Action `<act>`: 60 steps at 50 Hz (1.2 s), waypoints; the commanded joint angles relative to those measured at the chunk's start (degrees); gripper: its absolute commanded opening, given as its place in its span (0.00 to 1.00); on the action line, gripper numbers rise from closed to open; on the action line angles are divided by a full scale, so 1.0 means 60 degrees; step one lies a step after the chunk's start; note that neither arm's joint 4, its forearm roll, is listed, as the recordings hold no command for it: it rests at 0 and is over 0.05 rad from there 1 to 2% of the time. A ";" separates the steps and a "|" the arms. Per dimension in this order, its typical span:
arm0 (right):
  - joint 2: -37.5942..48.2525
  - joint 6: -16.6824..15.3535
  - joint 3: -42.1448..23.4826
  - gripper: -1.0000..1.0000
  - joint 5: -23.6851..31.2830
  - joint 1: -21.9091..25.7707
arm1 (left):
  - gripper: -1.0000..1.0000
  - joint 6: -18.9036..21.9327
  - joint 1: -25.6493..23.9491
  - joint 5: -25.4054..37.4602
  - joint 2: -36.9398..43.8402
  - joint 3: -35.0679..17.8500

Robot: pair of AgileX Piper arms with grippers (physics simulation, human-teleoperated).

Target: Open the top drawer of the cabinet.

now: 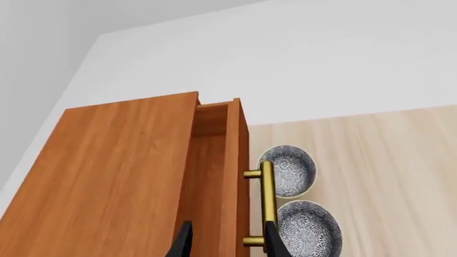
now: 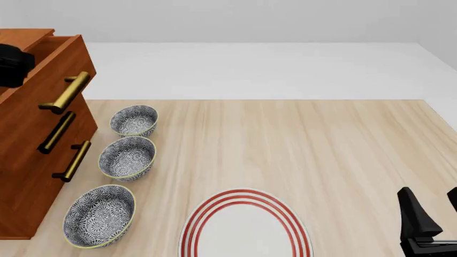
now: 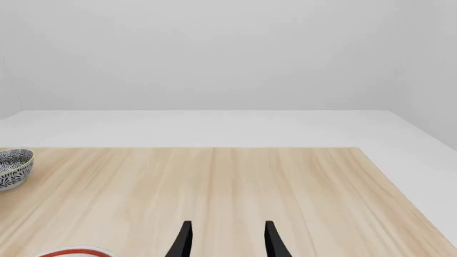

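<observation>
The cabinet (image 2: 25, 182) stands at the table's left edge, and its reddish-brown top (image 1: 107, 171) fills the left wrist view. The top drawer (image 2: 61, 61) is slid partly out, its front panel (image 1: 236, 155) clear of the cabinet body with a gap showing the inside. Its brass bar handle (image 2: 68, 92) (image 1: 267, 193) sits on the front. My left gripper (image 1: 228, 243) is open, one finger over the drawer's inside and the other by the handle. In the front view only a black part of the left arm (image 2: 10, 64) shows. My right gripper (image 2: 432, 203) (image 3: 227, 241) hangs open and empty over the table's near right.
Two lower drawers with brass handles (image 2: 57, 132) (image 2: 74, 160) are shut. Three patterned bowls (image 2: 134, 120) (image 2: 127, 157) (image 2: 100, 215) stand in a row beside the cabinet. A white plate with red rings (image 2: 245, 225) lies at the near middle.
</observation>
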 commanded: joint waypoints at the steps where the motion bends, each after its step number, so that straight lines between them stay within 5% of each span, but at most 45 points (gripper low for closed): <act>1: 0.0001 -0.0001 0.0000 1.00 0.0000 0.0001 | 1.00 -0.0010 -0.0070 -0.0080 0.0096 0.0008; 60: 0.0001 -0.0001 0.0000 1.00 0.0000 0.0000 | 1.00 0.0223 -0.0080 -0.0787 0.0699 0.0494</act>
